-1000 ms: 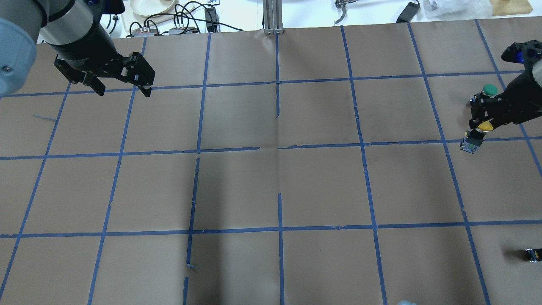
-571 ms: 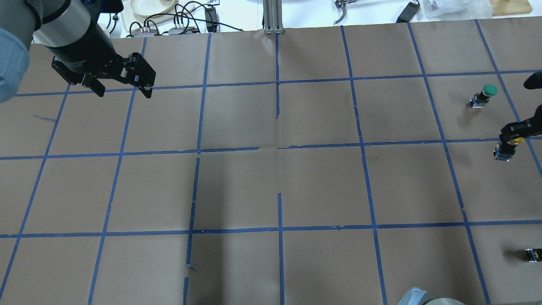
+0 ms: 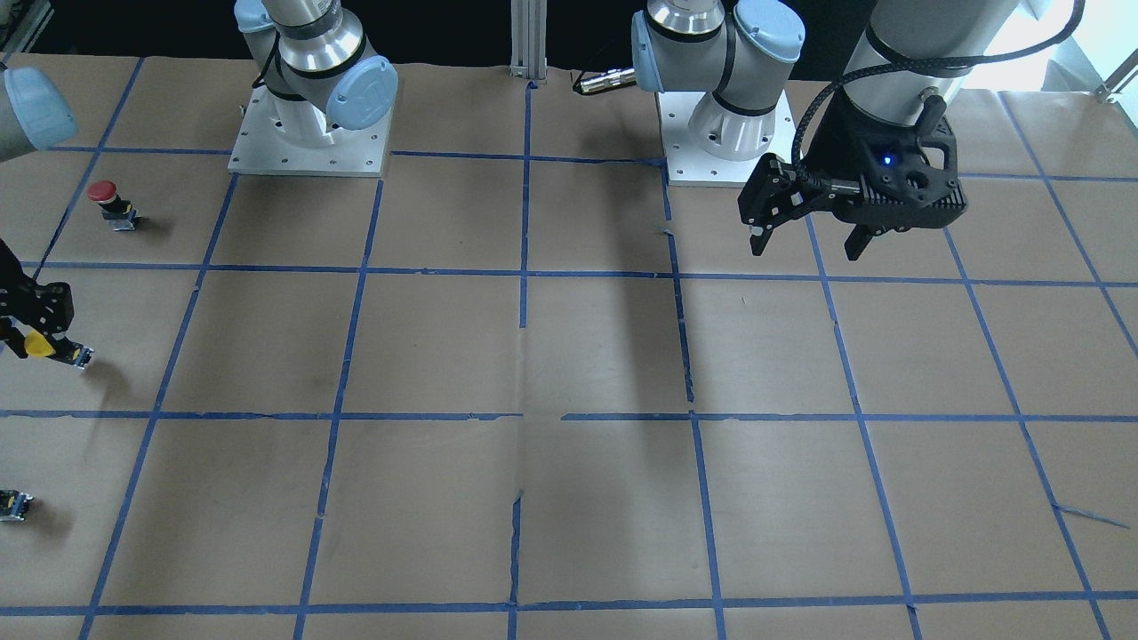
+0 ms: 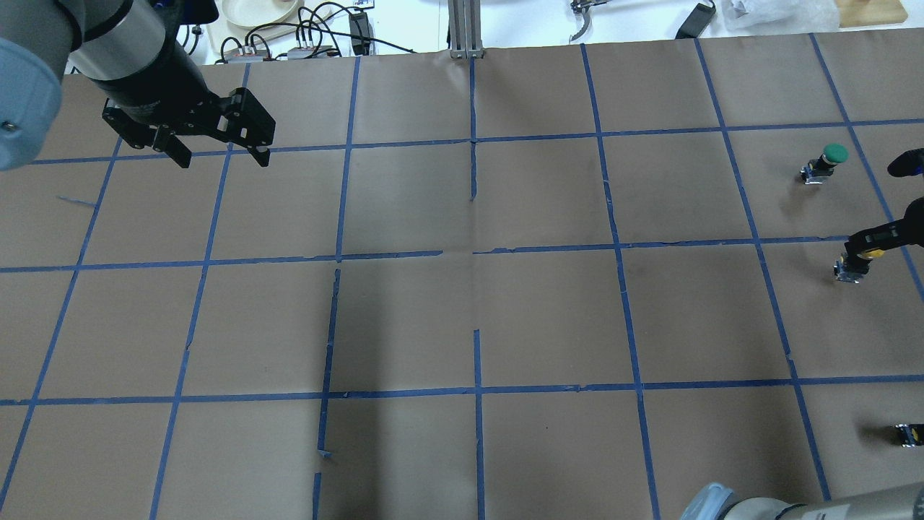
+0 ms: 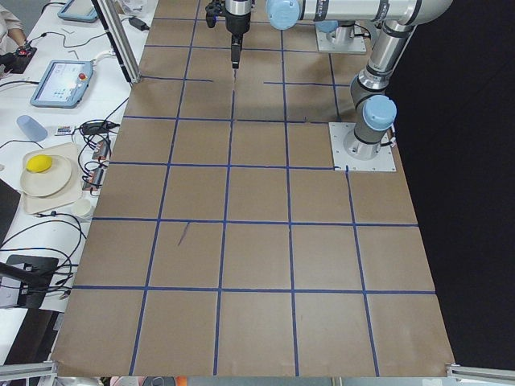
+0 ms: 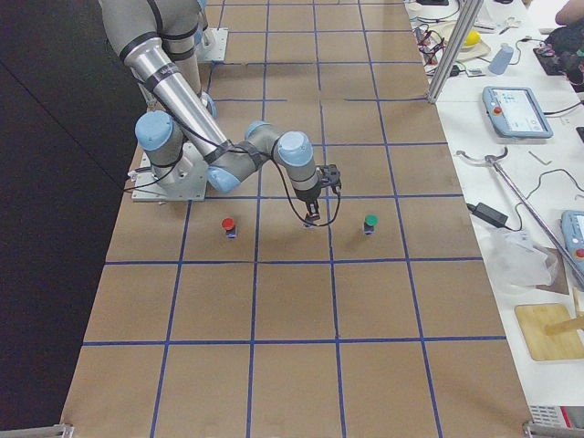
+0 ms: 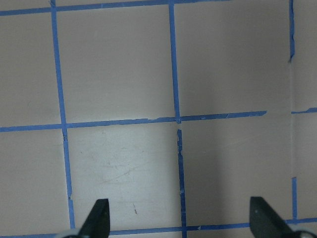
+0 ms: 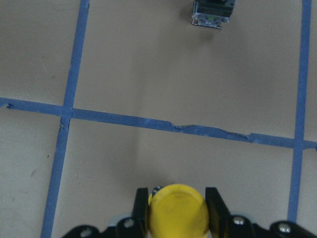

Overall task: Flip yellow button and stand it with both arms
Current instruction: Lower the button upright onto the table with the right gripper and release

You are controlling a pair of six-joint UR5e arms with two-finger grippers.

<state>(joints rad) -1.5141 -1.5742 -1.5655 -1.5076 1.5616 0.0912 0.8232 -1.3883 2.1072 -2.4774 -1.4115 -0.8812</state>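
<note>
The yellow button (image 4: 872, 253) is gripped by its cap in my right gripper (image 4: 865, 249), at the table's right edge. Its black body and metal base (image 4: 847, 272) point down and away from the fingers, and it hangs a little above the paper. The front view shows the cap (image 3: 36, 345) in the right gripper (image 3: 34, 336) above a shadow. In the right wrist view the yellow cap (image 8: 177, 210) sits between both fingers (image 8: 142, 208). My left gripper (image 4: 220, 155) is open and empty, high over the far left; it also shows in the front view (image 3: 805, 252) and the left wrist view (image 7: 181, 218).
A green-capped button (image 4: 830, 159) stands upright beyond the right gripper. A red-capped button (image 3: 107, 200) stands nearer the robot's base. The brown paper has a blue tape grid (image 4: 474, 253).
My right gripper carried the yellow button away from beside the green button, rightward and down. My left gripper shifted slightly right, still open.
</note>
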